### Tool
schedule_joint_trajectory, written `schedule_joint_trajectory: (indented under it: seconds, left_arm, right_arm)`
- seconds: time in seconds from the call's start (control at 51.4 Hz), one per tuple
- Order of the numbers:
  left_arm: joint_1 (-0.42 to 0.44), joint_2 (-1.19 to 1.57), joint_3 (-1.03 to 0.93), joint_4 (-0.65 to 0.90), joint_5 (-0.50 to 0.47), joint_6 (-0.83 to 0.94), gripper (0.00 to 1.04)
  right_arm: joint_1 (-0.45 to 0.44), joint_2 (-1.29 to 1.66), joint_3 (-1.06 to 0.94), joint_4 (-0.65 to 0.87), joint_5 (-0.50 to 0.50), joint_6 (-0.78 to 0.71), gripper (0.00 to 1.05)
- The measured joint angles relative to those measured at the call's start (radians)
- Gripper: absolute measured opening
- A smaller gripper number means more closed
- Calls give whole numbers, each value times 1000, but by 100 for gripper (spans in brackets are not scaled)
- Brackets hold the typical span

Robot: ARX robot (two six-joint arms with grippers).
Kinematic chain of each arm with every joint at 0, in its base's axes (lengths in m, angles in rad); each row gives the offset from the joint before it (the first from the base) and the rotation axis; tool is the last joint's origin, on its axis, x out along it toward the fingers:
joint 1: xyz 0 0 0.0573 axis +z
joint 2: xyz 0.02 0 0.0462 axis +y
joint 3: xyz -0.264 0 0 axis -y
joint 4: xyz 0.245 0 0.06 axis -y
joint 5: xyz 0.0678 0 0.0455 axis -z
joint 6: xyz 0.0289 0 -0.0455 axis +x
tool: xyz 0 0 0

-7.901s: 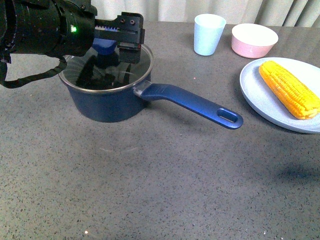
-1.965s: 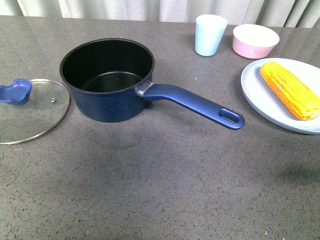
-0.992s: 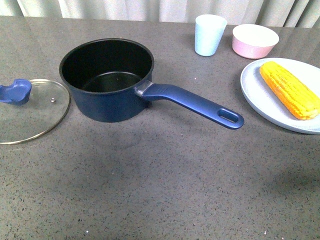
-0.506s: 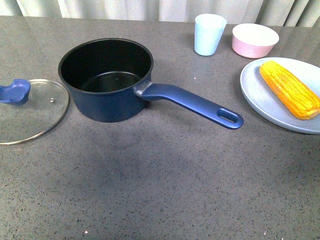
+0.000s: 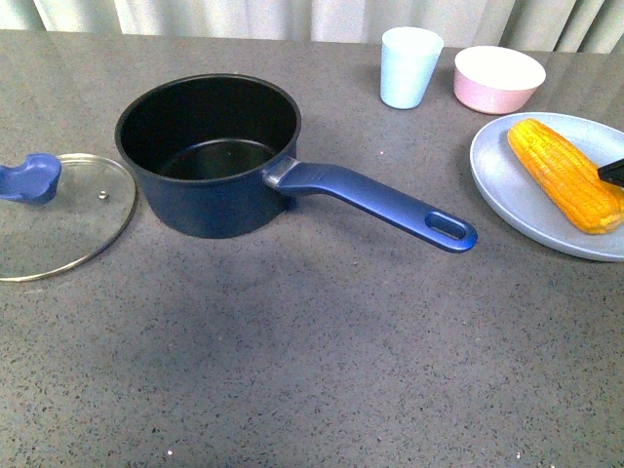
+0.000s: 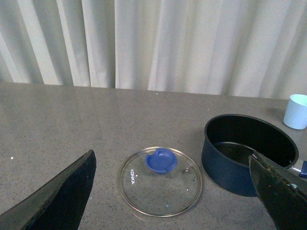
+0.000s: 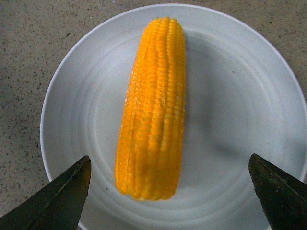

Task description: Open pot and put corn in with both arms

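Observation:
The dark navy-blue pot [image 5: 210, 156] stands open on the grey table, black inside, its long handle [image 5: 380, 202] pointing right; it also shows in the left wrist view [image 6: 247, 153]. The yellow-orange corn [image 5: 564, 174] lies on a pale plate [image 5: 512, 190] at the right. My right gripper [image 7: 172, 199] is open above the plate, its fingers wide on either side of the corn's [image 7: 153, 108] near end, not touching. One fingertip [image 5: 612, 172] shows at the front view's right edge. My left gripper [image 6: 172, 196] is open and empty, drawn back from the lid.
The glass lid [image 5: 54, 210] with its blue knob [image 5: 29, 178] lies flat left of the pot, also in the left wrist view [image 6: 160, 179]. A pale blue cup [image 5: 408, 66] and a pink bowl [image 5: 498, 78] stand at the back. Curtains hang behind the table.
The lid came off the pot 7.9 s ago and lies to its left. In the last half second my right gripper's fingertip has entered the front view at the right edge, by the corn.

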Motion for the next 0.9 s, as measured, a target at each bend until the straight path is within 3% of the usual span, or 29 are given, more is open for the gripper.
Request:
schedule_joint_trajectory:
  seconds: [0.525, 0.895]
  left_arm:
    - [0, 0, 0, 0, 0, 0, 96]
    - [0, 0, 0, 0, 0, 0, 96]
  right_arm:
    - [86, 201, 105, 20, 98, 29, 95]
    - [89, 204, 93, 34, 97, 27, 45]
